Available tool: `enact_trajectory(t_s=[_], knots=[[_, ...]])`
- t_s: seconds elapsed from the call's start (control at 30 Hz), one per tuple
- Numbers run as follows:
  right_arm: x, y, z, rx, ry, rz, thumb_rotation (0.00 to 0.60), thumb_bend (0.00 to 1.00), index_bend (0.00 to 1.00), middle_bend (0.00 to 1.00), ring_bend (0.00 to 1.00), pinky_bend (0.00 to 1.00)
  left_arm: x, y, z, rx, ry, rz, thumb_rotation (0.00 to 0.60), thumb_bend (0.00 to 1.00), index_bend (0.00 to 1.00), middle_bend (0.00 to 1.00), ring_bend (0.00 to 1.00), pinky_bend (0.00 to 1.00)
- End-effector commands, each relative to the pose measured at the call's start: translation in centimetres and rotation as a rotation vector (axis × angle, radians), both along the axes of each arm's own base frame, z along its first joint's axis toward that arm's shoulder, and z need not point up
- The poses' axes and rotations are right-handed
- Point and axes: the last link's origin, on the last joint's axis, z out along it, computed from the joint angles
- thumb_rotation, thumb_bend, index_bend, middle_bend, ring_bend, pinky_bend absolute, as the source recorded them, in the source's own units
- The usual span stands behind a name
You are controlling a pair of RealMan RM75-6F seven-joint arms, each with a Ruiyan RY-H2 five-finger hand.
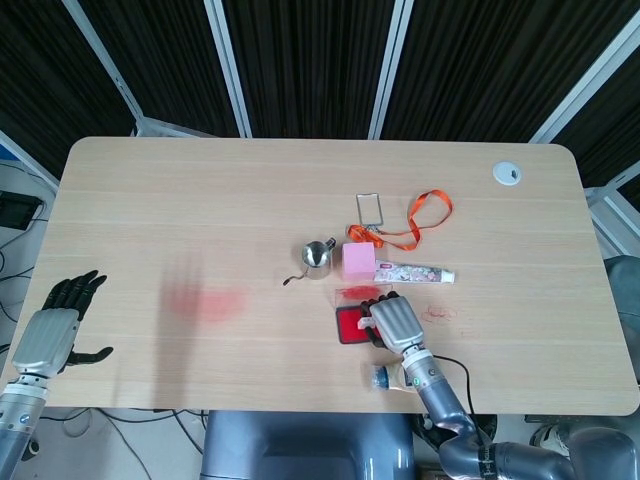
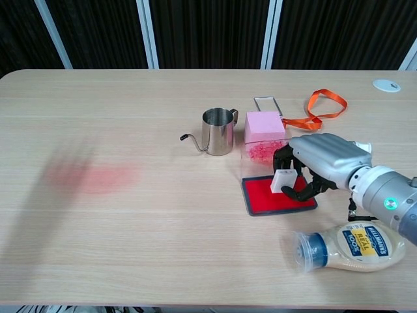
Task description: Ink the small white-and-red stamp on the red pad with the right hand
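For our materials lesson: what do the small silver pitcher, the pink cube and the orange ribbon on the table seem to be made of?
Small silver pitcher: probably polished steel; its wall is shiny and mirror-like.
Pink cube: possibly foam or sponge; matte, flat colour, no gloss.
Orange ribbon: likely woven fabric; a thin, limp band lying in loops.

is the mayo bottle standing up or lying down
Lying down. The mayo bottle rests on its side on the table, blue cap pointing left, label facing up, just in front of the right hand.
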Motion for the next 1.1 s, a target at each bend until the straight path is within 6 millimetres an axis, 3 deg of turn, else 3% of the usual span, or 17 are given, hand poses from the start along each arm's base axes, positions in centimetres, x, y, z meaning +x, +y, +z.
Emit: enact_trajectory(t_s=[0.03,0.4,0.77,1.1], knots=[[0.3,-0.3,1.0,-0.024,-0.009,0.012,0.6,0.63,0.82,0.71,0.48,0.37,0.0,0.0,0.0,-0.001,0.001,-0.001,0.6,0.0,0.0,0.0,0.0,0.0],[-0.3,-1.2,5.1,-0.105,-0.001,0.019,0.6,0.63,0.82,0.71,0.48,0.37,0.0,0.0,-0.1,0.003,0.01,0.0,0.6,0.0,0.0,0.0,0.0,0.0],[-4.1,-0.9,9.0,-0.156,0.042,-0.031,0.6,0.62,0.82,0.71,0.48,0.37,0.1,-0.3,-0.3,0.016,0.019,0.005,0.6,0.0,0.0,0.0,0.0,0.0],[-8.2,-0.4,10.2,-0.168,0.065,-0.104,0.6,0.63,0.82,0.7,0.48,0.37,0.1,-0.5,-0.4,0.024,0.015,0.012,0.6,0.0,0.0,0.0,0.0,0.0]])
